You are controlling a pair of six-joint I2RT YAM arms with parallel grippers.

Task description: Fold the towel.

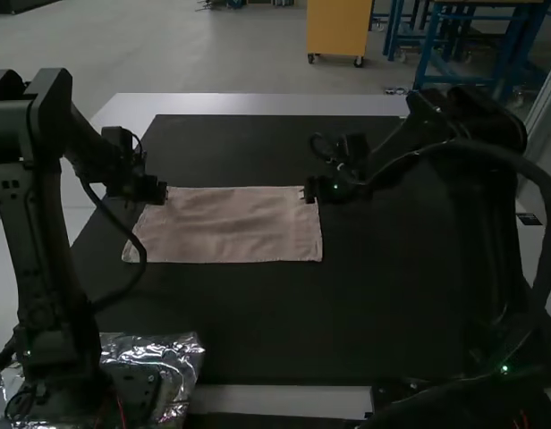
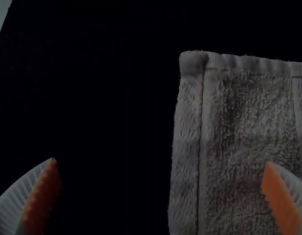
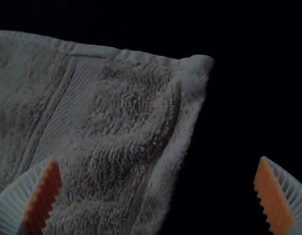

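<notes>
At the towel's far left corner is my left gripper (image 1: 166, 193), and at its far right corner my right gripper (image 1: 308, 193). The pinkish towel (image 1: 231, 225) lies flat as a wide rectangle on the black mat; whether it is in layers I cannot tell. In the left wrist view my left gripper (image 2: 161, 196) is open, with a corner of the towel (image 2: 249, 122) in front of it. My right gripper (image 3: 158, 193) is also open in the right wrist view, and a corner of the towel (image 3: 112, 107) with a raised wrinkle lies before it.
A black mat (image 1: 302, 331) covers most of the pale table (image 1: 258, 105). Crinkled silvery plastic (image 1: 182, 357) lies at the near left by the left arm's base. Cables loop beside both arms.
</notes>
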